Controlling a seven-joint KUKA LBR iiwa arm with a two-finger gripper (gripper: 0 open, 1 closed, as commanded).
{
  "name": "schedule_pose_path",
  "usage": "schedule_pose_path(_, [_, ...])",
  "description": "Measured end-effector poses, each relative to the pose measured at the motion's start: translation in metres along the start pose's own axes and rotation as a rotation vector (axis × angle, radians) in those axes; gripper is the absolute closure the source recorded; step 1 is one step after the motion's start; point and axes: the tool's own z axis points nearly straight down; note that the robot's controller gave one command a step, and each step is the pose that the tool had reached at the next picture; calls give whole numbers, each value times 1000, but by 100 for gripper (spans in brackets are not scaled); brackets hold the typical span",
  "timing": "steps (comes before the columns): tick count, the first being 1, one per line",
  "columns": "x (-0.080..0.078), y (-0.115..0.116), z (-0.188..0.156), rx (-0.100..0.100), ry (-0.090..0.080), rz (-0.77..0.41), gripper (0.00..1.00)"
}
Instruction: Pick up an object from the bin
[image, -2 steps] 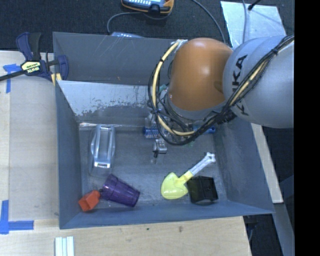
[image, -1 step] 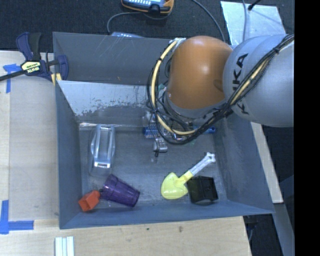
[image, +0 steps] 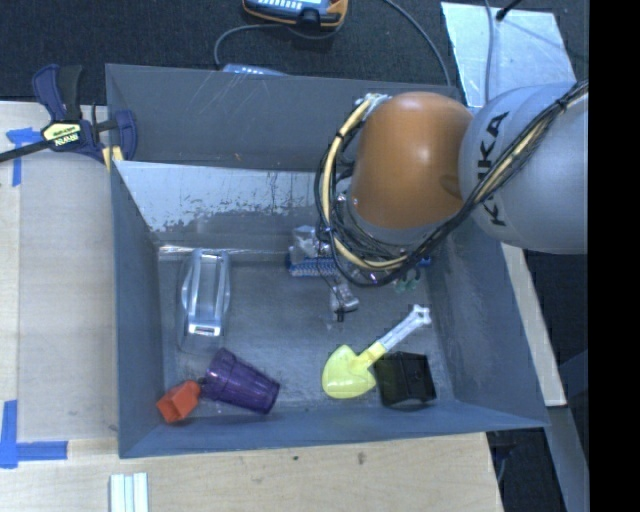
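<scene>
My gripper (image: 342, 305) pokes out from under the orange wrist cover, above the bin floor right of the middle. Just below it, toward the front right, lies a yellow heart-shaped scoop with a pale handle (image: 352, 371). A black block (image: 405, 380) rests against the scoop's right side. A blue comb-like piece (image: 312, 263) lies behind the gripper, partly under the cover. Nothing shows between the fingers.
A clear plastic box (image: 204, 292) lies at the left of the bin floor. A purple cup (image: 240, 383) and an orange piece (image: 179, 402) sit in the front left corner. The arm and its cover hang over the bin's back right part.
</scene>
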Motion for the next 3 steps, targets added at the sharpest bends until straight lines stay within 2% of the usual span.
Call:
schedule_pose_path(1, [-22, -31, 53, 5, 0, -38, 0])
schedule_pose_path(2, [-13, -69, 41, -1, -1, -140, 0])
schedule_pose_path(3, [5, -90, 42, 6, -2, -77, 0])
